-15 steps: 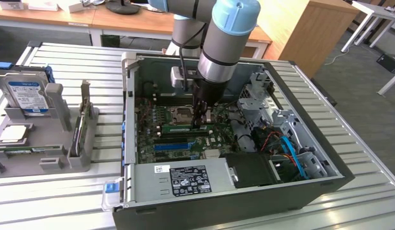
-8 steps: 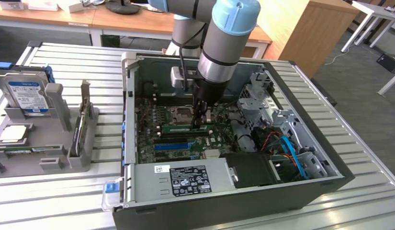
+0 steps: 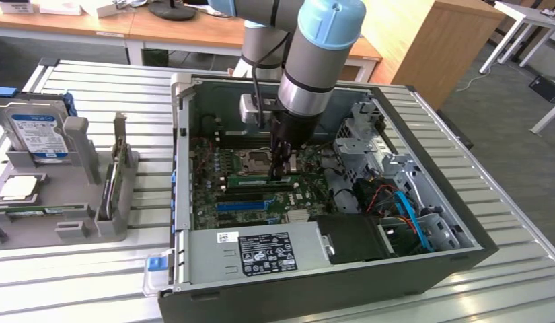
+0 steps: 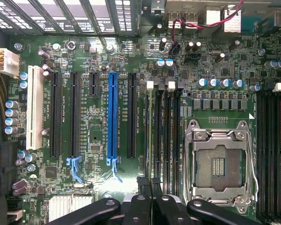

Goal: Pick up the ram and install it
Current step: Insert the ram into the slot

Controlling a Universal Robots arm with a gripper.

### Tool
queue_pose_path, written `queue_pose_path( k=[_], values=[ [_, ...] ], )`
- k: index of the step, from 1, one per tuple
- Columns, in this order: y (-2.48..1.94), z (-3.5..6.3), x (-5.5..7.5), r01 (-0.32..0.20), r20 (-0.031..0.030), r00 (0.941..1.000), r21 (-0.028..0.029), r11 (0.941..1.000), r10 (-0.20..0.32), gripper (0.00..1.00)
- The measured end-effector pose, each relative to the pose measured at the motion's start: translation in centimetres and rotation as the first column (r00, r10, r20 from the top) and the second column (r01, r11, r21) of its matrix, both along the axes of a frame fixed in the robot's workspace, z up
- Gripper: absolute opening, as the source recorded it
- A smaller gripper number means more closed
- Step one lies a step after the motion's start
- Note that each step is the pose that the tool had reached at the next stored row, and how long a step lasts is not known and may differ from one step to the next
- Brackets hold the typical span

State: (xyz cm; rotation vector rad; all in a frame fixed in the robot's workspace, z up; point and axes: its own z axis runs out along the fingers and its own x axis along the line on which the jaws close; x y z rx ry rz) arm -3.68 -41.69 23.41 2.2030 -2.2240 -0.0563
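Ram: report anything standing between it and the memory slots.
Nothing visible does. The ram, gripped in the end effector, stands on edge at the black memory slots beside the CPU socket; no cable or card crosses there.

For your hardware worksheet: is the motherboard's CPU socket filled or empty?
Empty: the CPU socket shows bare contacts inside its metal frame, with no chip seated.

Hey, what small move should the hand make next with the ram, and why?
Probably press straight down a touch. The shut hand sits at the top edge of the ram, which stands on edge along the black slots beside the empty socket. I cannot tell whether it is fully seated.
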Motion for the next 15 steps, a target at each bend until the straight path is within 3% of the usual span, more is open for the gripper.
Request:
queue_pose_path(
  k=[4,9,15],
  values=[
    [0.0,0.0,0.0,0.0,-0.001,1.0,-0.0001,1.0,0.0,0.12],
    [0.0,0.0,0.12,0.0,-0.0094,1.0,0.0,1.0,0.0,0.12],
    [0.0,-0.03,0.15,0.0,-0.0111,0.9999,0.0001,1.0,0.0,0.12]
  ],
)
